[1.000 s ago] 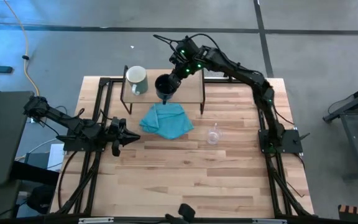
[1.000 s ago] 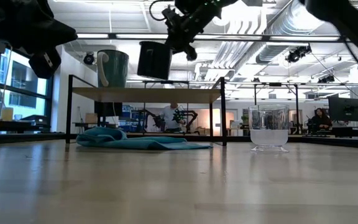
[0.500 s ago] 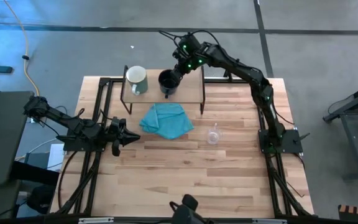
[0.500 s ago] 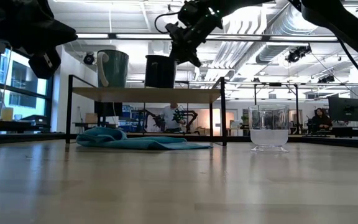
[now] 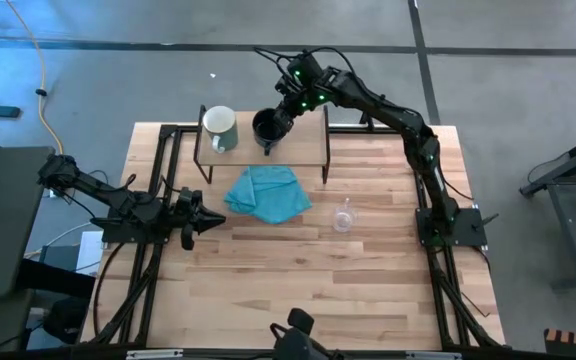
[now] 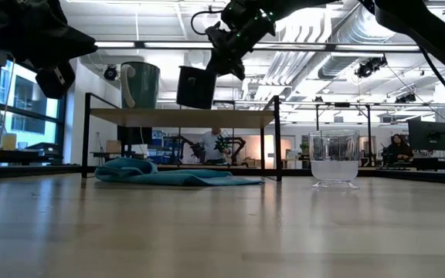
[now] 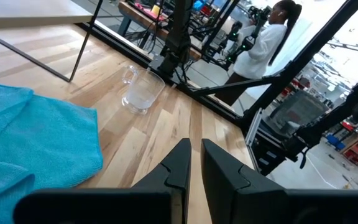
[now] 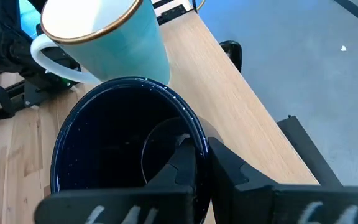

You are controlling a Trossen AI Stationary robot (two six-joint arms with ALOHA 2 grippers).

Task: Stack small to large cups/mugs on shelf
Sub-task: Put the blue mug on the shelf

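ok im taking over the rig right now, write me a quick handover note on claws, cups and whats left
Right claw: shut on the rim of the black mug, holding it tilted just above the shelf.
Left claw: shut, empty, waiting at the table's left side.
Pale mug: upright on the shelf's left end.
Glass cup: on the table, right of the teal cloth, untouched.
Done: pale mug is on the shelf; black mug is brought up beside it.
Left: set the black mug, then the glass cup, into the stack, probably smallest last.
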